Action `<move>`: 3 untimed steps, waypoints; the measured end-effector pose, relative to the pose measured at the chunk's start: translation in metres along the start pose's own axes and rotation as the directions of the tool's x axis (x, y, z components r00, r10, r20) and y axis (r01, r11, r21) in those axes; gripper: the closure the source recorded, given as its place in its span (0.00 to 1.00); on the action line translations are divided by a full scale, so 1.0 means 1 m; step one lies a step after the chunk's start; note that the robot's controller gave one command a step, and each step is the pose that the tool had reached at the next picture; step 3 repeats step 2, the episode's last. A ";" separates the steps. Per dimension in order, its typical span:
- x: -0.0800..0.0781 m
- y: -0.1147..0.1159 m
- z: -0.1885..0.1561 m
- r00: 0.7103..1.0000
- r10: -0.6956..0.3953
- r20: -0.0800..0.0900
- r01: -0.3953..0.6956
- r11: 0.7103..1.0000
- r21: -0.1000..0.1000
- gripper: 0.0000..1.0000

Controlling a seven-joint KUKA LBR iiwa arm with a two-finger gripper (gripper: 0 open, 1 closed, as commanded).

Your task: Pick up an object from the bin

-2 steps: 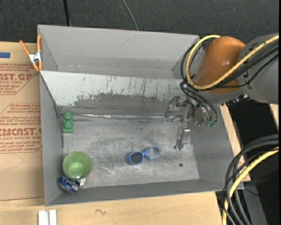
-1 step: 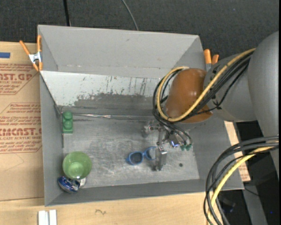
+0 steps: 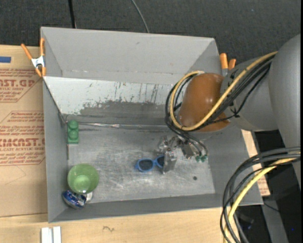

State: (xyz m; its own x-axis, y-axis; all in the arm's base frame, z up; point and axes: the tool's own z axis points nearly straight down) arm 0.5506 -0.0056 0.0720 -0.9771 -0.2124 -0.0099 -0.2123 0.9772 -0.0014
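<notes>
Hand (image 3: 167,158) (reaching in from right) hangs low beside small blue thing (image 3: 147,164).

Printed matter: red lettering on the cardboard sheet (image 3: 14,130), well apart from the gripper (image 3: 166,162), to its left in the camera view. Legible fragments: "CAST.GP" in large type; "LL-CAST ACRYLIC SHEE" in small type, lower down. The remaining lines are illegible.
</notes>
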 end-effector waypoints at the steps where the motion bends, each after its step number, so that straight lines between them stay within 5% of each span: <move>1: 0.001 -0.024 -0.115 0.995 -0.098 0.000 0.098 0.995 0.002 1.00; 2: -0.004 -0.129 -0.270 0.939 -0.344 -0.001 0.344 0.939 0.004 1.00; 3: -0.004 -0.129 -0.270 0.939 -0.344 -0.001 0.344 0.939 0.004 1.00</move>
